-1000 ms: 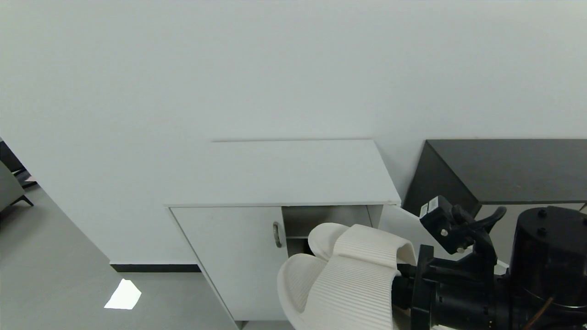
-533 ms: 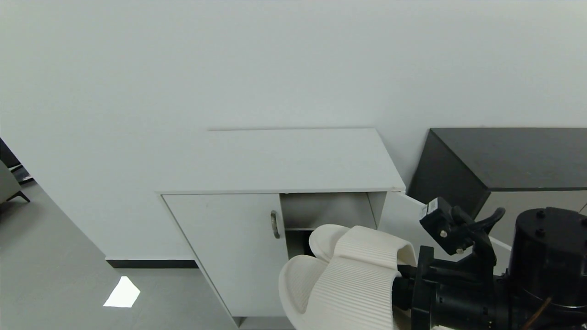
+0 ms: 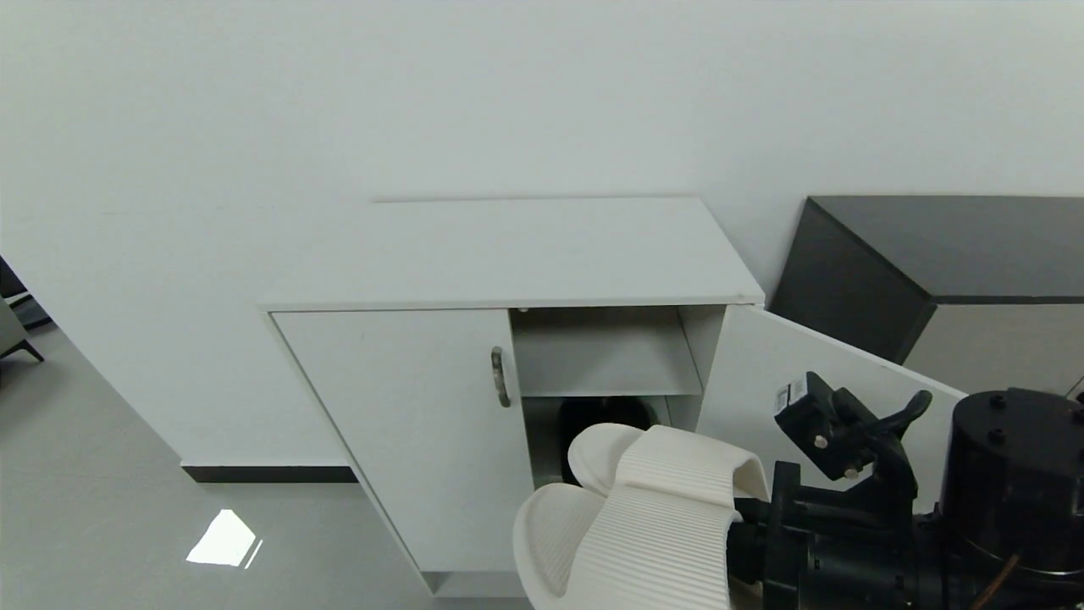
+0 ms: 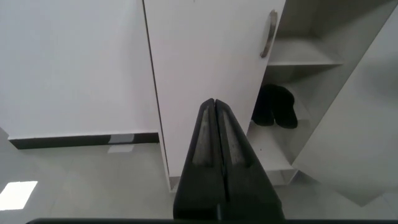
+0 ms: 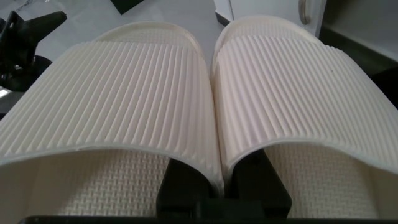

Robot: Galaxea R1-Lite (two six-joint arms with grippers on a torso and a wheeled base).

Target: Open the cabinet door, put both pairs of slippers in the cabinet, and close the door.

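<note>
The white cabinet (image 3: 542, 254) stands against the wall with its left door (image 3: 406, 424) closed and its right door (image 3: 813, 373) swung open. A black pair of slippers (image 3: 603, 413) lies on the lower shelf, also seen as black slippers (image 4: 277, 107) from the left wrist. My right gripper (image 5: 219, 177) is shut on the adjoining inner walls of a cream ribbed pair of slippers (image 3: 644, 517), held in the air in front of the open compartment. My left gripper (image 4: 215, 127) is shut and empty, in front of the closed door low down.
A metal handle (image 3: 499, 377) sits on the closed left door's edge. A dark cabinet (image 3: 931, 254) stands to the right, just behind the open door. Grey floor (image 3: 127, 525) spreads to the left. An upper shelf (image 3: 605, 364) divides the open compartment.
The whole head view has shifted, so the camera moved; more of the cabinet's inside and the open door shows now. The cream slippers stay in my right gripper.
</note>
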